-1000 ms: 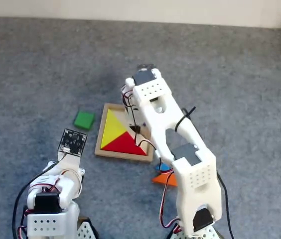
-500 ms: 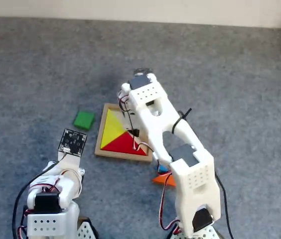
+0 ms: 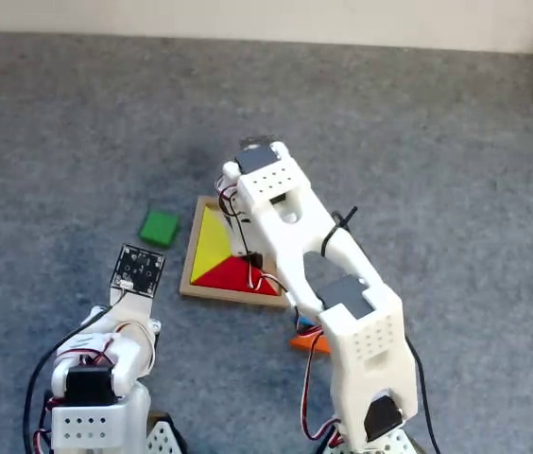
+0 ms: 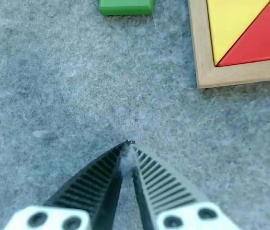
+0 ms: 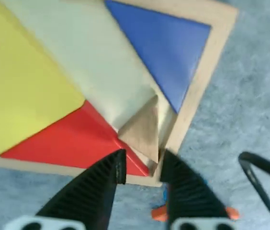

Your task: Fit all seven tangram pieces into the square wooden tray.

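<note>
The square wooden tray point(image 3: 189, 274) holds a yellow triangle point(image 3: 212, 244) and a red triangle point(image 3: 238, 274). My right arm point(image 3: 281, 203) stretches over it. My right gripper point(image 5: 143, 154) is open above the tray's floor point(image 5: 92, 57), by a blue triangle point(image 5: 166, 45). A small tan triangle point(image 5: 142, 129) lies just ahead of its fingertips, beside the red triangle point(image 5: 73, 136). The green square point(image 3: 160, 227) sits on the carpet left of the tray. An orange piece point(image 3: 307, 342) lies off the tray's near right corner. My left gripper point(image 4: 128, 143) is shut and empty over carpet, short of the green square point(image 4: 125, 5).
Grey carpet covers the whole surface. A sliver of a blue piece point(image 5: 166, 194) shows beside the orange piece point(image 5: 159, 213), outside the tray's rim point(image 5: 192, 110). A black cable point(image 5: 264, 177) loops nearby. Both arm bases stand at the near edge.
My right arm has swung leftward over the tray, covering more of its right side. The left arm and the loose pieces have not moved.
</note>
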Robot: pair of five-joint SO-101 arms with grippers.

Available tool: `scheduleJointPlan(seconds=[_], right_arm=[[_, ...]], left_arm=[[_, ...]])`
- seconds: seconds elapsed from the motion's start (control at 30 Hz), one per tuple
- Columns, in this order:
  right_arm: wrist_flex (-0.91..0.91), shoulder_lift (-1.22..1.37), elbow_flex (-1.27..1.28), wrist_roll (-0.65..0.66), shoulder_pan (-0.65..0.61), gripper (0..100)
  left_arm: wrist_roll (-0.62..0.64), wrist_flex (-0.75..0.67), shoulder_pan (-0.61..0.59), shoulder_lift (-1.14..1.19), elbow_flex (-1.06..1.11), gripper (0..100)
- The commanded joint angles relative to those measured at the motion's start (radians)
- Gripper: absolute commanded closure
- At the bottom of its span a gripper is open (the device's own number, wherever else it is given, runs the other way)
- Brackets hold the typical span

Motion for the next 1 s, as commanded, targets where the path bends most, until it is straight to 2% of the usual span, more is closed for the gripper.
scheduleJointPlan(seconds=[0.0,0.3,0.6,0.7,0.8,0.97], right_arm=[[-0.01,-0.077,-0.016,0.107,0.002,99.1],[-0.193,-0.062,-0.001,0.147,0.012,99.4],[-0.154,0.074,0.005,0.147,0.096,99.4],[-0.099,0.068,0.004,0.149,0.096,99.4],[-0.067,0.044,0.004,0.207,0.094,99.4],[-0.071,-0.019,0.005,0.239,0.094,99.4]], left_arm=[[0.003,0.003,-0.012,-0.007,0.018,100],[0.003,0.003,-0.012,-0.007,0.018,100],[0.003,0.003,-0.012,-0.007,0.018,100],[0.003,0.003,-0.012,-0.007,0.018,100],[0.003,0.003,-0.012,-0.007,0.018,100],[0.003,0.003,-0.012,-0.007,0.018,100]])
